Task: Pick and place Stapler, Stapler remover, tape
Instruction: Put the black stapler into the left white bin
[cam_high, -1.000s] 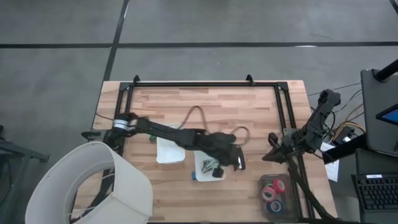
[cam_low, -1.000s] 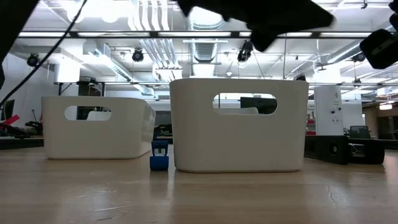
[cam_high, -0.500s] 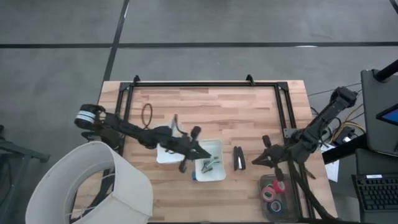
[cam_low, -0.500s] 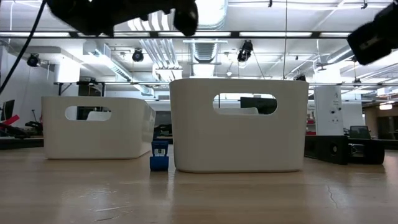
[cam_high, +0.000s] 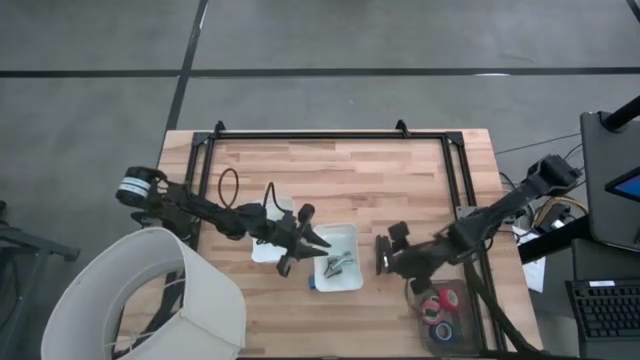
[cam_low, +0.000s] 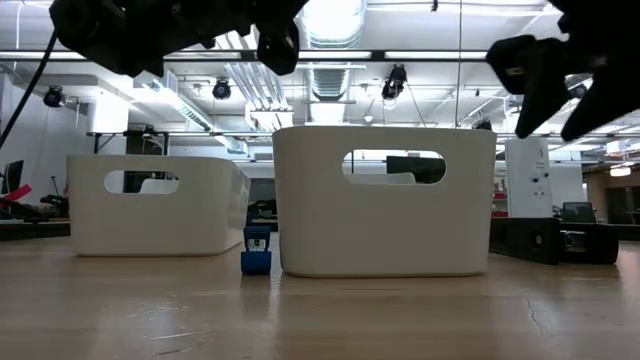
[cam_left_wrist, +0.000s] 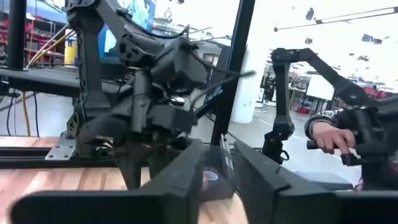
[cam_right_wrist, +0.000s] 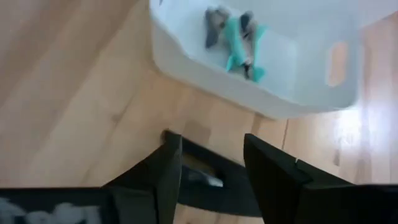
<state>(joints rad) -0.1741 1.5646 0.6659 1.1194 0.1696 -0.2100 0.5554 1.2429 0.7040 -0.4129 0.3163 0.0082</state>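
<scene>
The black stapler (cam_high: 382, 258) lies flat on the wooden table, just right of a white tray (cam_high: 356, 281). That tray holds teal and grey stapler removers (cam_right_wrist: 241, 38). My right gripper (cam_high: 390, 250) hovers open over the stapler (cam_right_wrist: 202, 178), one finger on either side and well above the table. My left gripper (cam_high: 302, 238) is open above the tray's left rim and holds nothing. Red tape rolls (cam_high: 446, 297) lie in a dark tray at the near right.
A second white tray (cam_high: 262, 252) stands left of the first, partly under my left arm. A small blue object (cam_low: 256, 250) sits on the table between the two trays. A black frame (cam_high: 330, 135) borders the table. A person's hand (cam_left_wrist: 326, 134) shows beyond the table.
My left gripper has drawn back from the spot right of the tray toward the table's left, leaving the stapler lying there. My right gripper has travelled from the right rail toward the left and now hangs over the stapler.
</scene>
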